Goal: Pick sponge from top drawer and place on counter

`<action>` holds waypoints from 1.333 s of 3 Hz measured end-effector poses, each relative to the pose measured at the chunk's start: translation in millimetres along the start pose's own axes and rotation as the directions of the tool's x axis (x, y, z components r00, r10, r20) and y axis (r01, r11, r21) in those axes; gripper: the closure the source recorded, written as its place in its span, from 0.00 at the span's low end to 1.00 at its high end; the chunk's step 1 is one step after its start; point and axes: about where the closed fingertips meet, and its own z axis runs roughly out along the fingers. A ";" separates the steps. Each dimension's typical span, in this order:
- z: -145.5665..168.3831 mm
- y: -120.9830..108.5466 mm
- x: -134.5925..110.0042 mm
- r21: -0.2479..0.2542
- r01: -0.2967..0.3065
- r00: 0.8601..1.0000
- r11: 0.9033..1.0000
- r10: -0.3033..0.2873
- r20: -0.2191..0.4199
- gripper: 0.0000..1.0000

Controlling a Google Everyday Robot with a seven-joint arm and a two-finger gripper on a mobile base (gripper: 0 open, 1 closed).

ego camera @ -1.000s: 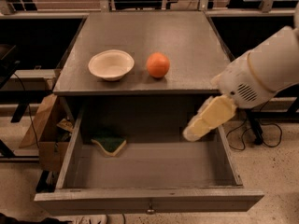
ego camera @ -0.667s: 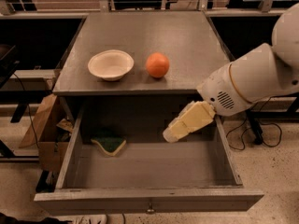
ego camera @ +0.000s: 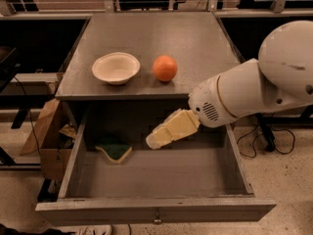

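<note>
The sponge [ego camera: 114,151] lies flat in the back left part of the open top drawer [ego camera: 161,180]. It has a dark green rough top, soft yellow foam under it and a wavy edge. The pale yellow gripper [ego camera: 154,140] hangs over the drawer, just right of the sponge and not touching it. I cannot tell if it is spread or pressed together. On the flat grey counter [ego camera: 161,33] sit a round white bowl [ego camera: 116,67] and a smooth orange [ego camera: 165,68].

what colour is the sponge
The sponge is dark green over yellow, camera view; the gripper hovers over the top drawer beside it.
</note>
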 end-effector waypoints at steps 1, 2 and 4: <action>3.5 0.0 -1.9 0.011 0.009 1.000 1.000 -0.010 0.009 0.00; 44.0 -4.4 0.5 0.026 0.041 0.999 0.999 -0.041 -0.005 0.00; 150.9 -13.3 21.1 -0.017 0.075 0.997 0.997 -0.074 0.020 0.00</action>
